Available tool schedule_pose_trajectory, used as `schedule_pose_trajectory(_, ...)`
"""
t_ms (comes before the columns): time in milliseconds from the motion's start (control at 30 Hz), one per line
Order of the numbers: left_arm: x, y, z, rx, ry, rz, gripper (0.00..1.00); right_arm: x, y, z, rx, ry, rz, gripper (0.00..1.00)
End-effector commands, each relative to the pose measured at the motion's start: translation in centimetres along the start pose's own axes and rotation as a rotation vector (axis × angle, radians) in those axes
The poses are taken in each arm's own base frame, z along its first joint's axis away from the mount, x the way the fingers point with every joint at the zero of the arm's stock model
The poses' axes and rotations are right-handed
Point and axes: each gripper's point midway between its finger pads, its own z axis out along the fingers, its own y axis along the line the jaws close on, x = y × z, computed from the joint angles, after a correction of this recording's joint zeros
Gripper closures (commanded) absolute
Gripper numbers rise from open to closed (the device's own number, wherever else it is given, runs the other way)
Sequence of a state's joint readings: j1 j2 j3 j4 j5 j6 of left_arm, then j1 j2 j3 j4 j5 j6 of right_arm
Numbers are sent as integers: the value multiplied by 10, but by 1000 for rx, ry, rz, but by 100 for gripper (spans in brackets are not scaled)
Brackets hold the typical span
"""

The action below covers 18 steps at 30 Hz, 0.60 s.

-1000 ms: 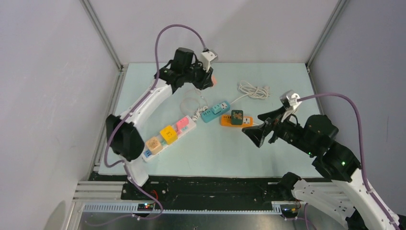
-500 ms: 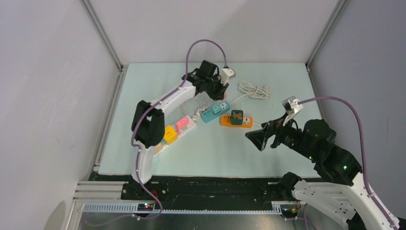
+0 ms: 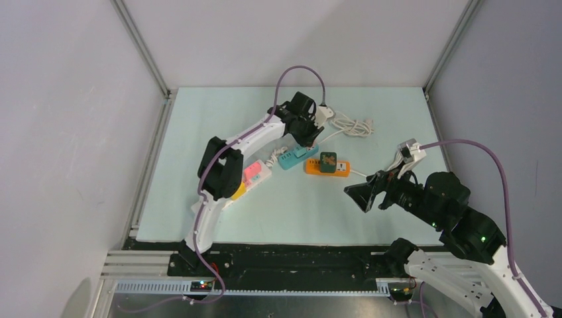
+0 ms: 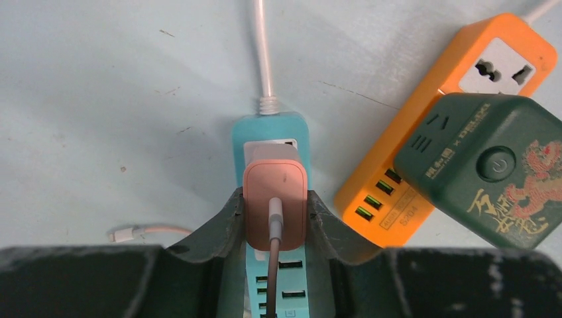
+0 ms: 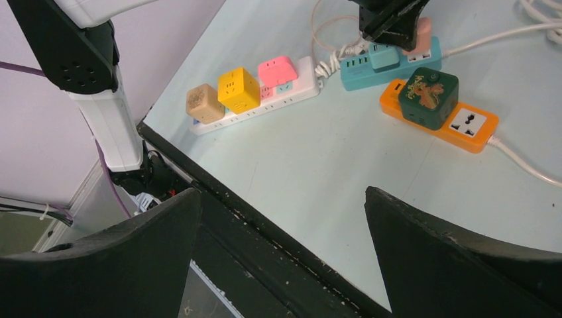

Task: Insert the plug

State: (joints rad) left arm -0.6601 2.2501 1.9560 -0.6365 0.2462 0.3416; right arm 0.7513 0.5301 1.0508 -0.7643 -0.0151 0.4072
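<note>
The left arm is no longer high above the tabletop (image 4: 99, 99), where it stands a second ago. It is now lowered over the power strips, and the left pincer (image 4: 275, 202) is clamped on the pink plug (image 4: 275, 182), one finger on each side of its body and its cable running back between them toward the wrist. Directly beneath this pincer lies the teal power strip (image 4: 268, 129). The plug sits over the strip's white socket face, squared up with the strip's length, with the strip's own white cord leading away ahead of the pincer. Whether the prongs are already in the socket or just above it cannot be told, since the plug's body hides them. To the right of the pincer, just beside the teal strip, lie the orange power strip (image 4: 424, 93) and the dark green cube adapter (image 4: 477, 172) plugged into it. The right pincer (image 5: 281, 205) has its jaws wide apart and holds nothing. It hangs a little nearer its own base than before, with all the strips well ahead of it. The carry looks finished, and the work in hand is the press down, which probably needs the plug kept level so the light strip does not skid or tip.
</note>
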Motion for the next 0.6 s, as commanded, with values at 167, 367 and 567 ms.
schedule_pose_trajectory(167,-19,6,1,-23,-27,4,100,-1,-8,-4,44,-16,19,3)
schedule_pose_trajectory(367,-15,-2,3,8,-18,-25,100,3,-11,-2,55,-15,23,3)
schedule_pose_trajectory(567,-6,-11,6,37,-1,-71,100,7,-13,0,61,-8,26,3)
